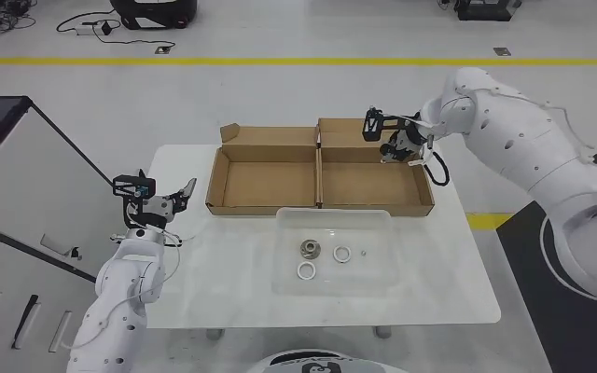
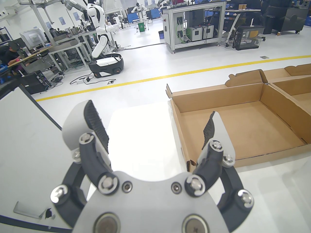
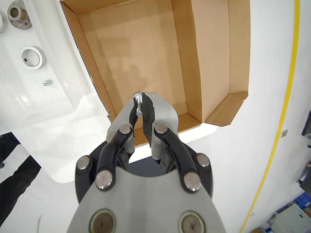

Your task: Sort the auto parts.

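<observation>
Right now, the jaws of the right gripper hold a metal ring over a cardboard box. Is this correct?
Not quite: the jaws of the right gripper hold a bolt, not a metal ring, over a cardboard box. The right wrist view shows it.

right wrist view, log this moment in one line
right gripper shut on bolt above cardboard box | left gripper open beside other box | tray: flange, two rings, screw

No readable text, labels, brands or numbers, distant print in the background too small to make out
</observation>
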{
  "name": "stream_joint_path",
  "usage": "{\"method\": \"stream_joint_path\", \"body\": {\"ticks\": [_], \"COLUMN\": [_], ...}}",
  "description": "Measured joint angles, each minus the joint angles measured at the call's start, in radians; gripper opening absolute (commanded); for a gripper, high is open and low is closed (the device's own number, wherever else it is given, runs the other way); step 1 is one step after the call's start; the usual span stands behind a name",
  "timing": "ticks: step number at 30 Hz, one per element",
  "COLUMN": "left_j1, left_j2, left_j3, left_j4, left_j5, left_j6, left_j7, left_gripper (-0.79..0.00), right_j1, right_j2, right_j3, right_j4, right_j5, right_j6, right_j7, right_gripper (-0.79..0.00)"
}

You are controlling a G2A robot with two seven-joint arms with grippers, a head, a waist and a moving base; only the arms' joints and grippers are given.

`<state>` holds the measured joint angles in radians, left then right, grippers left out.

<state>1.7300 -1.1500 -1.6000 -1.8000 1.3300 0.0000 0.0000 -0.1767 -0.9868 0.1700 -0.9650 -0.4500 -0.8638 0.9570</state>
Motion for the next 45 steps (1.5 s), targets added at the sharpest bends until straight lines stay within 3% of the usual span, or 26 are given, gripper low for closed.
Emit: {"method": "stream_joint_path", "body": {"ticks": [22, 30, 37, 45], "left_j1": [0.000, 0.000, 0.000, 0.000], "left_j2": [0.000, 0.000, 0.000, 0.000], "left_j3": [0.000, 0.000, 0.000, 0.000], "left_j4": [0.000, 0.000, 0.000, 0.000], "left_j5": [0.000, 0.000, 0.000, 0.000], "left_j6": [0.000, 0.000, 0.000, 0.000], "left_j7": [0.000, 0.000, 0.000, 0.000], "left_gripper": [0.000, 0.000, 0.000, 0.000], "right_j1": [-0.002, -0.041, -0.071, -0.099], "right_j2": [0.000, 0.003, -0.036, -0.119], "right_j3": [0.000, 0.000, 0.000, 0.000], "right_j4": [-0.001, -0.057, -0.008, 0.134], "right_j5": [-0.003, -0.088, -0.096, -0.112], "right_j6": [0.003, 0.183, 0.224, 0.218], "right_j7": [-0.002, 0.125, 0.196, 0.218], "right_gripper": [-0.785, -0.785, -0.785, -0.785]}}
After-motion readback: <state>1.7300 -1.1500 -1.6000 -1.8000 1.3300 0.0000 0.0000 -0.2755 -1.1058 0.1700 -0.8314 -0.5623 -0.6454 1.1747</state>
